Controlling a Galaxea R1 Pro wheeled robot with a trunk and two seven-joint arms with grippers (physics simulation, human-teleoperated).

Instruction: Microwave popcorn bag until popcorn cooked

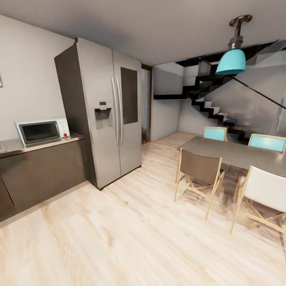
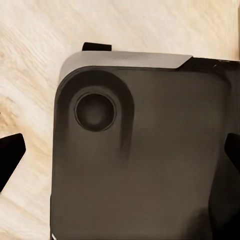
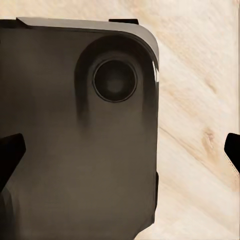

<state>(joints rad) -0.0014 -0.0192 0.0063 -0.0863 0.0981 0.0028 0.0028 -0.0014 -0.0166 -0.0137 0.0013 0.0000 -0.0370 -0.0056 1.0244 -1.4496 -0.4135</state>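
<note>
Microwave [image 1: 41,132] on countertop [image 1: 39,145], grippers apart

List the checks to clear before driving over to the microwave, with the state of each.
1. Microwave in sight on the countertop: ok.
2. Microwave door shut: ok, must be opened later.
3. Popcorn bag located: not ok, not spotted on the visible counter.
4. Floor toward the counter free of obstacles: ok.
5. Dining chair off the path, to the right: ok.
6. Left gripper and right gripper empty: ok, fingertips wide apart over the robot's base.
</note>
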